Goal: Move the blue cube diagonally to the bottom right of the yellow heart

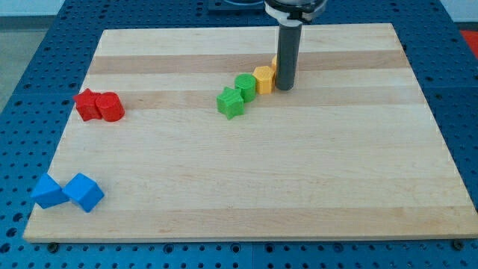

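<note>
Nearest the view's bottom edge: blue cube [84,192], at the wooden board's [299,187] bottom-left corner, with a second blue block [48,192], shape unclear, touching it on the view's left. Both lie well apart from the rod, far toward the view's bottom left of it.

Rod: one, dark, upright, hanging from a white-collared mount at the view's top. It carries no jaws, so nothing spreads or pinches. My tip [284,89] rests on the board, just beside the yellow block [264,78] on the view's right; whether they touch cannot be told. A sliver of a second yellow piece [274,63] shows at the rod's left edge, mostly hidden behind it; its shape cannot be made out, but the other is a hexagon, so this one is the heart.

From the rod toward the view's bottom left, in a diagonal row: yellow block, green block [245,85] with a rounded top, green star [231,102], each touching the next.

Far to the view's left of the rod: red block [88,104] and red cylinder [110,107], touching.

Surface: pale board with banded grain, lying on a blue perforated table [30,60].

Count: blue two, red two, green two, yellow two, rod one.
</note>
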### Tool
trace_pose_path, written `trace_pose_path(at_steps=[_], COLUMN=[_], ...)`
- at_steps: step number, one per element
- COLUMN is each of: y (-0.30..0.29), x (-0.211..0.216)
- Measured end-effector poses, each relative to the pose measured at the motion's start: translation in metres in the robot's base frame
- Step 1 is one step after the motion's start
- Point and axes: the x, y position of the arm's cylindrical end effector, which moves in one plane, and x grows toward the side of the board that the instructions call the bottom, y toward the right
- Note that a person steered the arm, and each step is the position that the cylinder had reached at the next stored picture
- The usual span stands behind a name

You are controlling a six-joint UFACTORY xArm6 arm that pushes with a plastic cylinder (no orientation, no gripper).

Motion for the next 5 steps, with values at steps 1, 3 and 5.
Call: trace_pose_path(at_steps=[1,3,5], y=[-0.005,-0.007,0.045], x=[0.0,0.003,0.12])
